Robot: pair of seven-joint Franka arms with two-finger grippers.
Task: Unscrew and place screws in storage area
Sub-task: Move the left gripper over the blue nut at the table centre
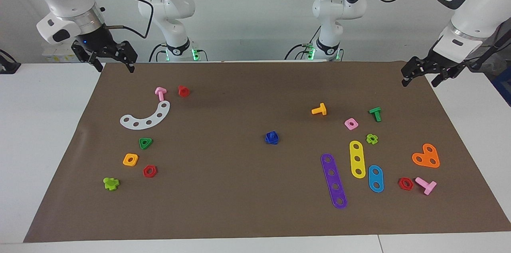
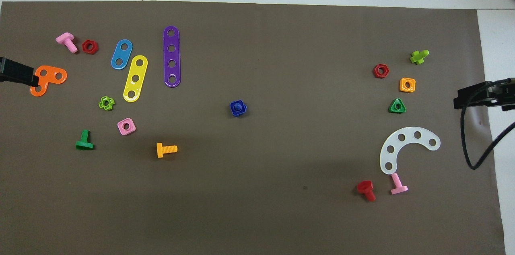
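Note:
A small blue screw (image 1: 272,137) sits joined with a blue square nut in the middle of the brown mat (image 1: 239,205). In the overhead view the screw's stem (image 2: 238,107) pokes up through the nut's centre. My right gripper (image 1: 113,68) hangs open and empty over the mat's corner at the right arm's end, close to the robots; it also shows in the overhead view (image 2: 462,100). My left gripper (image 1: 419,82) hangs open and empty over the mat's edge at the left arm's end, and shows in the overhead view (image 2: 24,74). Both are well away from the screw.
At the right arm's end lie a white curved strip (image 1: 147,116), pink (image 1: 160,93) and red (image 1: 183,91) bolts and several nuts. At the left arm's end lie purple (image 1: 334,181), yellow (image 1: 357,159) and blue (image 1: 375,178) strips, an orange plate (image 1: 426,156), and orange (image 1: 319,109) and green (image 1: 375,113) bolts.

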